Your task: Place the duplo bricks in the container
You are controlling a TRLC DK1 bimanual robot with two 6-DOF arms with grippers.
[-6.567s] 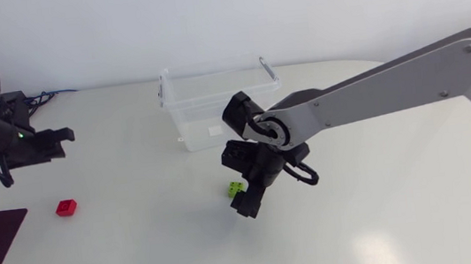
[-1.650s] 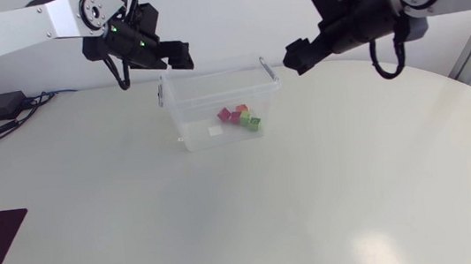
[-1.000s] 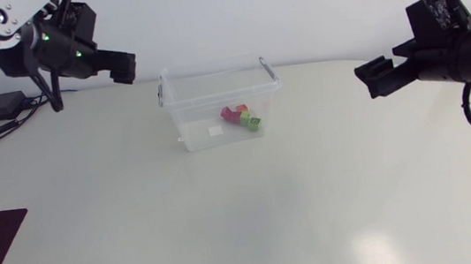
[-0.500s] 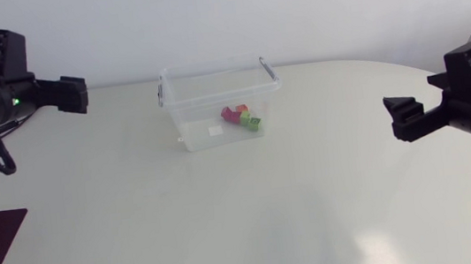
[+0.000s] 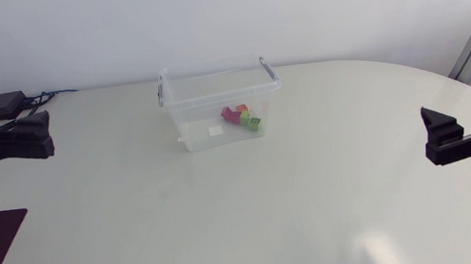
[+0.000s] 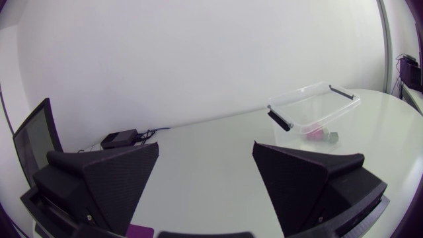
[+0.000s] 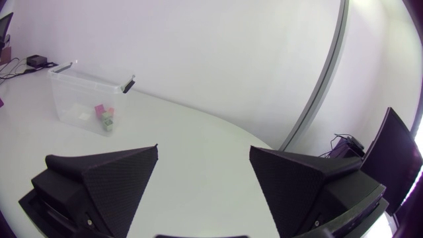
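Spread wide and holding nothing: left gripper (image 6: 206,158), raised over the left edge of the surface (image 5: 228,222). Likewise wide and empty: right gripper (image 7: 203,155), out at the right edge. Well apart from both, toward the far middle: a clear container (image 5: 195,126), lid off, with the bricks (image 5: 241,118) heaped touching one another against its right front corner. Probably light, stiff, hard plastic, a little slick on the smooth faces; best pinched across two flat sides, not over the studs. Counted: two grippers, one container, roughly four bricks in pink, red and green, though too small and overlapped to be sure. Judged as good as finished, with every visible brick inside.
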